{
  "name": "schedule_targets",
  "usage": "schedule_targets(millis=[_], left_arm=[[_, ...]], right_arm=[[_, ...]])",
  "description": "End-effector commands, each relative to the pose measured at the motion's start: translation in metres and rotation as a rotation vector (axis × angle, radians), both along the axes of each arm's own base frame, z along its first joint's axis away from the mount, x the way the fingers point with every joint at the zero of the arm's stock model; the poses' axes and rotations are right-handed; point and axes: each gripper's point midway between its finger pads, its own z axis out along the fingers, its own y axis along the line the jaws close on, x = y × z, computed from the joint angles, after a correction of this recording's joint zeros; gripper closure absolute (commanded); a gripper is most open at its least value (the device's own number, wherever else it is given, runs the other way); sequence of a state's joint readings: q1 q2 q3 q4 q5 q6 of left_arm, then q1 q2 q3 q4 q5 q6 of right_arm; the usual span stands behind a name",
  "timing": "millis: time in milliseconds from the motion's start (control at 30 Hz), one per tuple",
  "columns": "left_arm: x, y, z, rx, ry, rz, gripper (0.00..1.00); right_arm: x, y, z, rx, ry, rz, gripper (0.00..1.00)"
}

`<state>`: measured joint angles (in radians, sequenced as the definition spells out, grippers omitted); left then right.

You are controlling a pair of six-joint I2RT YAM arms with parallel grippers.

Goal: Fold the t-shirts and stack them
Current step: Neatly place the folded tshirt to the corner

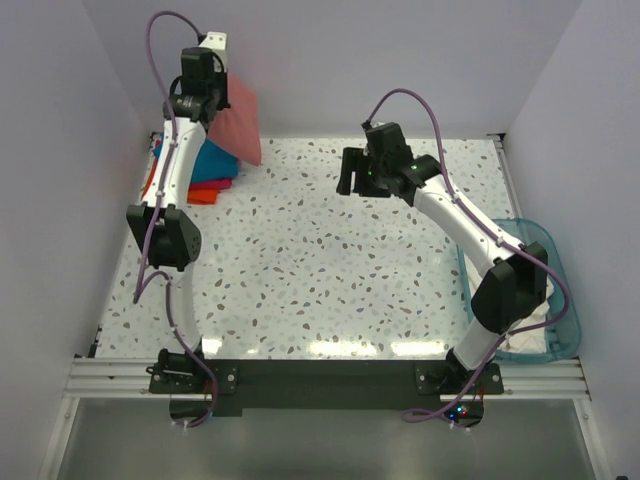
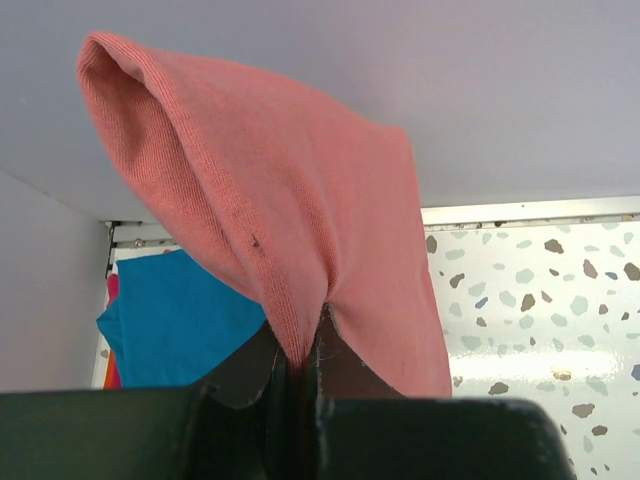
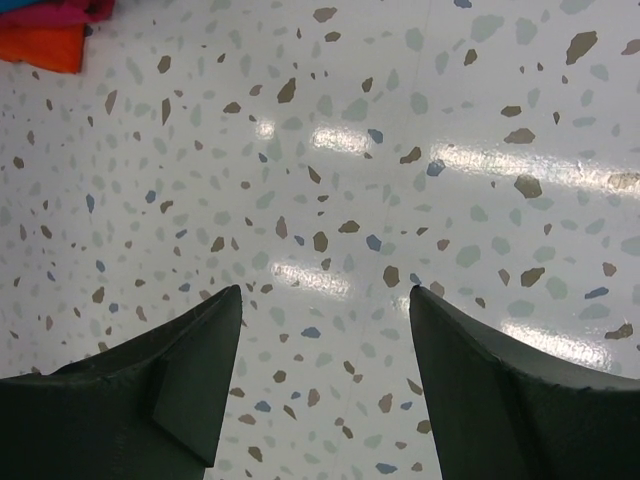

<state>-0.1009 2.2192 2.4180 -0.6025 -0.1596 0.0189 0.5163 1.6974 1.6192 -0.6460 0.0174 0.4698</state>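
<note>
1. The worktop (image 1: 320,260) is wide and bare in the middle, yet the action is crammed into its far-left corner, hard against the side wall (image 1: 70,150). There's little room there, and a loose swing could brush that wall or drop cloth over the edge.
2. The salmon-red t-shirt (image 2: 280,210) hangs in the air, above and just beside the pile. The left fingers (image 2: 248,372) are pressed together on one bunched fold of it. With a single pinch point it droops freely, so its layers could fall open or it could slide out and land crumpled.
3. The folded stack sits in that far-left corner, with the teal t-shirt (image 1: 215,160) on top and the orange t-shirt (image 1: 203,195) lowest. The hanging hem looks low, so a sideways pass could drag the teal layer askew. I can't tell whether the hem touches anything.
4. The right fingers (image 3: 190,380) are spread wide and hold nothing. They hover over bare speckled surface, well apart from the cloth and too far off to steady a bad drop.
</note>
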Motion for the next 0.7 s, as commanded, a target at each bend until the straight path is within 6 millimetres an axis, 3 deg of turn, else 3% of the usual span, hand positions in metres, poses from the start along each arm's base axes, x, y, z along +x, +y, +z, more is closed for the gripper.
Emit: schedule_targets(millis=[0,100,133,200,233,267,300,333,367,433,467,600,667], left_arm=[[-0.004,0.019,0.090,-0.050,-0.228,0.008,1.00],[-0.002,0.039,0.071,-0.081,-0.191,0.051,1.00],[-0.002,0.052,0.065,-0.081,-0.181,0.078,1.00],[-0.001,0.083,0.038,-0.094,-0.141,0.160,1.00],[-0.002,0.112,0.025,-0.112,-0.119,0.208,1.00],[-0.003,0.123,0.005,-0.166,-0.082,0.242,1.00],[-0.003,0.136,-0.015,-0.201,-0.049,0.273,0.94],[-0.006,0.156,-0.031,-0.241,-0.022,0.305,0.69],[-0.007,0.158,-0.062,-0.309,0.040,0.308,0.56],[-0.012,0.162,-0.082,-0.388,0.088,0.309,0.33],[-0.016,0.159,-0.098,-0.411,0.115,0.320,0.29],[-0.033,0.155,-0.057,-0.430,-0.008,0.323,0.04],[-0.037,0.152,-0.041,-0.444,-0.037,0.316,0.02]], right_arm=[[0.000,-0.004,0.027,-0.004,-0.056,-0.001,0.28],[0.001,-0.003,0.023,-0.011,-0.048,0.003,0.28],[0.000,-0.003,0.022,-0.012,-0.045,0.007,0.28],[0.000,-0.002,0.017,-0.013,-0.033,0.010,0.28],[-0.001,-0.002,0.015,-0.014,-0.029,0.012,0.28],[-0.001,-0.001,0.014,-0.013,-0.028,0.016,0.28],[-0.003,-0.002,0.008,-0.017,-0.017,0.017,0.28],[-0.004,-0.002,0.006,-0.019,-0.014,0.019,0.28],[-0.005,-0.002,0.005,-0.020,-0.013,0.021,0.28],[-0.008,-0.003,-0.001,-0.024,-0.001,0.023,0.28],[-0.009,-0.004,0.000,-0.021,-0.006,0.021,0.28],[-0.014,-0.010,0.003,-0.028,-0.026,0.012,0.27],[-0.016,-0.012,0.003,-0.029,-0.028,0.010,0.26]])
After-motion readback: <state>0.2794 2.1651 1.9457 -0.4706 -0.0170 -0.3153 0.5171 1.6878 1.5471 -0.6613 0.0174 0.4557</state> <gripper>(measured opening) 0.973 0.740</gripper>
